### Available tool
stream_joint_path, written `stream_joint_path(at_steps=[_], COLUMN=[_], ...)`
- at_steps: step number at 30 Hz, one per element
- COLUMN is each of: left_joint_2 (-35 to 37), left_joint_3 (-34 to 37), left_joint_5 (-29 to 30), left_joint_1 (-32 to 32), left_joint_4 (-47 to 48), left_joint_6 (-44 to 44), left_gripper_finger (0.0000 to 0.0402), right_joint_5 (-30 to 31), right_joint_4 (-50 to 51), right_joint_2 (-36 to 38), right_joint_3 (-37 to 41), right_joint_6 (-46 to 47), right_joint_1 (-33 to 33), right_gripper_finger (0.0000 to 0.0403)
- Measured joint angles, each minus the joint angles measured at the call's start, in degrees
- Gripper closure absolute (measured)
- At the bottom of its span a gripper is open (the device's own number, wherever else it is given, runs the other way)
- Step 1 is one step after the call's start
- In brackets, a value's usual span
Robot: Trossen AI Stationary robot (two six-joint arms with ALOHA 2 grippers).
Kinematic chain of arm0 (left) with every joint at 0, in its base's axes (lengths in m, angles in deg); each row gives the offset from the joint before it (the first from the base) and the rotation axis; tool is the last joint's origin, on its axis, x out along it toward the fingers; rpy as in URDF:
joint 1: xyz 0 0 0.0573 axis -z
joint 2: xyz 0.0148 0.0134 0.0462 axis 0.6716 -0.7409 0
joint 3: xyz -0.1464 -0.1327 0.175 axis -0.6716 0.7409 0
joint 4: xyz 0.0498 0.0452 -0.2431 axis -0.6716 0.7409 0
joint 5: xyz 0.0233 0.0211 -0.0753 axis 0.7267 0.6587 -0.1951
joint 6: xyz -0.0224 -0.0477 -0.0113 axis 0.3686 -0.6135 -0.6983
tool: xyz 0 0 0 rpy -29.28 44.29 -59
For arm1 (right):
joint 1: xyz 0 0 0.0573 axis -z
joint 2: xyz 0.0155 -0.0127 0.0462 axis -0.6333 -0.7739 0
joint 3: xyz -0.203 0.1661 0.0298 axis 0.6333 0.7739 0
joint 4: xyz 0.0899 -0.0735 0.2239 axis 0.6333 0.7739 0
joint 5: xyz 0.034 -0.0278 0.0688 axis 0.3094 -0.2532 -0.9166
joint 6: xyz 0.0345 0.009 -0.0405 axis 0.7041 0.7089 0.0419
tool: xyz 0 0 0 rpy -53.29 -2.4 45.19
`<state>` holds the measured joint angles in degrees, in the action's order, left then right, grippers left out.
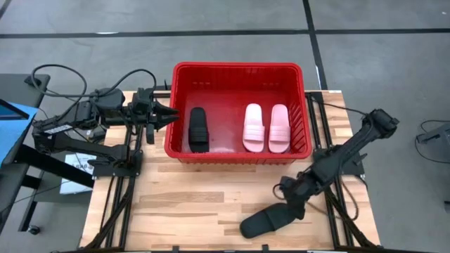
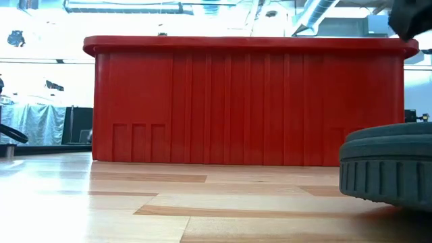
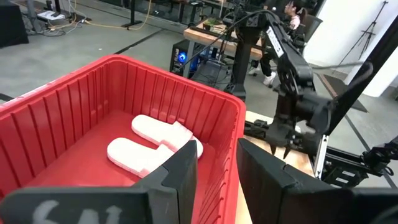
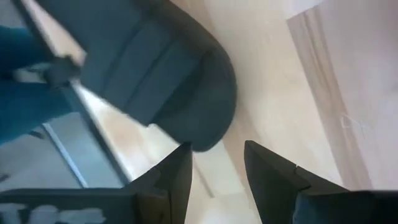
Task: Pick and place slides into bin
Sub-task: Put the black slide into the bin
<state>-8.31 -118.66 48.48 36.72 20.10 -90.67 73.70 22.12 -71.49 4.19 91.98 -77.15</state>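
The red bin (image 1: 239, 69) stands at the table's far middle. In it lie one black slide (image 1: 197, 128) at the left and two pale pink slides (image 1: 266, 128) at the right; the pink ones also show in the left wrist view (image 3: 152, 146). The second black slide (image 1: 264, 222) lies on the table near the front right, and its sole shows in the low view (image 2: 388, 162). My right gripper (image 4: 217, 165) is open, just above this slide's rounded end (image 4: 205, 106) at its right. My left gripper (image 3: 217, 158) is open and empty beside the bin's left wall (image 1: 169, 116).
The wooden table top (image 1: 190, 204) shows in front of the bin. Black frame rails run along both table sides (image 1: 119, 204). My right arm (image 3: 298, 106) shows beyond the bin in the left wrist view. A person shows far off in the room (image 3: 292, 9).
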Motion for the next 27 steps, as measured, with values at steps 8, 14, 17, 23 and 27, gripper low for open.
stream_joint_path(at_steps=[8, 14, 17, 23, 27], left_joint_2=[0.0, 0.0, 0.0, 0.0, 0.0], left_joint_3=[0.0, 0.0, 0.0, 0.0, 0.0], left_joint_5=[0.0, -0.1, -0.6, -0.6, -0.6], left_joint_1=[0.0, 0.0, 0.0, 0.0, 0.0], left_joint_4=[0.0, 0.0, 0.0, 0.0, 0.6], left_joint_6=[0.0, 0.0, 0.0, 0.0, 0.0], left_gripper_finger=[0.0299, 0.03, 0.03, 0.03, 0.03], right_joint_5=[-0.2, -0.1, -0.2, -0.7, -1.6], right_joint_4=[-2.5, -5.6, -6.1, -6.3, -6.7], right_joint_2=[-9.9, -13.9, -15.9, -20.6, -22.5], right_joint_3=[0.0, 0.0, 0.0, -0.4, -0.6], right_joint_6=[-0.2, -0.5, -0.6, -1.2, -1.3], right_joint_1=[-0.1, -0.1, -0.1, -0.4, -0.5], right_gripper_finger=[0.0273, 0.0274, 0.0273, 0.0275, 0.028])
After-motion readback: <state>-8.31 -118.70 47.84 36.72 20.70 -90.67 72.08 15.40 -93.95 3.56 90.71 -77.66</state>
